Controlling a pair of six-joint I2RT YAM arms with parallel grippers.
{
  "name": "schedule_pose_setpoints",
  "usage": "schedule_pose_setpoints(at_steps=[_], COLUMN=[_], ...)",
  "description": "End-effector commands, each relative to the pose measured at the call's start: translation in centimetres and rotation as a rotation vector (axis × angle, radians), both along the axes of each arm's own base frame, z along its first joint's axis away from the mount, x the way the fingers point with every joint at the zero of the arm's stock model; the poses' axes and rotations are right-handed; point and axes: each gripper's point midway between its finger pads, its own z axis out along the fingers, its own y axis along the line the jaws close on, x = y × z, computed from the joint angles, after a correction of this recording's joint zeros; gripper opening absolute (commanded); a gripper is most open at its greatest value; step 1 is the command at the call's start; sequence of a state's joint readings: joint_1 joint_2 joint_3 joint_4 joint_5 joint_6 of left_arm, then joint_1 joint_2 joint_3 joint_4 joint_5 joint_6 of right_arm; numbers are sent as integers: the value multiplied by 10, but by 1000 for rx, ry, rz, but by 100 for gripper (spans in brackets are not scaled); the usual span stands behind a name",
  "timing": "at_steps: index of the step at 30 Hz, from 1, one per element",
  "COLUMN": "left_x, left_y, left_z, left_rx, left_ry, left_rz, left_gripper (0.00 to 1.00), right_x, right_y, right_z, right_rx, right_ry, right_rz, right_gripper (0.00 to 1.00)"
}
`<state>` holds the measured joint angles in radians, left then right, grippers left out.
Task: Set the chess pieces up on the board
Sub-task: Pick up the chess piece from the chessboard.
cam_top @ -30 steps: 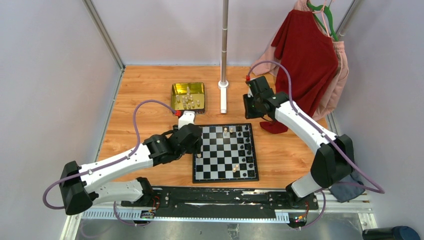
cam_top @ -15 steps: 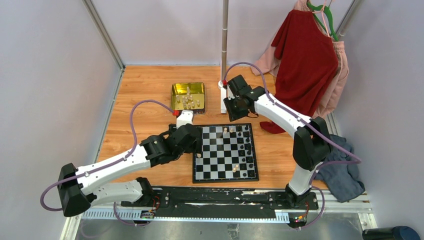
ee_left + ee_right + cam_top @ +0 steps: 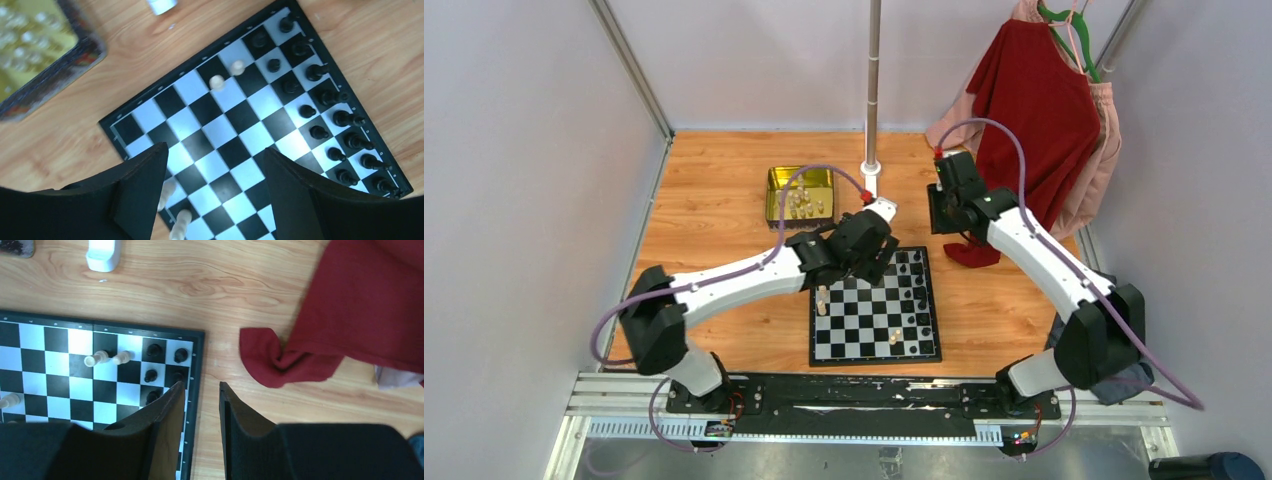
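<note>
The board (image 3: 864, 330) lies in front of the arms. Black chess pieces (image 3: 919, 290) fill its right-hand columns, and in the left wrist view they line the edge in two rows (image 3: 330, 120). A few cream chess pieces stand scattered: two near the far edge (image 3: 217, 82), two at the left edge (image 3: 822, 298), two near the front (image 3: 894, 340). More cream ones sit in the gold tin (image 3: 799, 190). My left gripper (image 3: 215, 155) hangs open over the board's far-left part, holding nothing. My right gripper (image 3: 200, 387) is open and empty above the board's far-right corner (image 3: 197, 340).
A white pole base (image 3: 871, 200) stands just beyond the board, between the tin and the right arm. Red clothing (image 3: 1034, 110) hangs at the back right, and its sleeve (image 3: 280, 360) lies on the wooden table beside the board's corner.
My left arm has swung from the board's left edge to above its far-left part, its jaws wider. My right arm went left toward the pole, then back right.
</note>
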<state>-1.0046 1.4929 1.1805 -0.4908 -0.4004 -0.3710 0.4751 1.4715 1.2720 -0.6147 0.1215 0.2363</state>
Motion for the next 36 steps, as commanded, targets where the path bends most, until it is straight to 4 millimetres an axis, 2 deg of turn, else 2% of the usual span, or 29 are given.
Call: schedule_pose_setpoints(at_steps=[1,5,8,21,36], left_x=[2,8,13,46,66], left_y=[-42,-61,-64,-53,-49], left_z=[-16,-37,-46,-76,-94], left_rx=[39,21,7,22,27], left_ry=[32,92,119,154,182], left_rz=[-207,-245,-239,-178,-156], left_gripper=[76,76,75,69,60], right_x=[-9,-19,-23,-22,-20], right_y=[-28,-40,-43,-39,-39], right_z=[-4,-10,-15,-27,-33], right_rx=[14,35,43,55,58], right_ry=[-31,-34,-26,2,15], right_rz=[-117,-150,-157,-131,-120], right_gripper=[36,36,35,35,35])
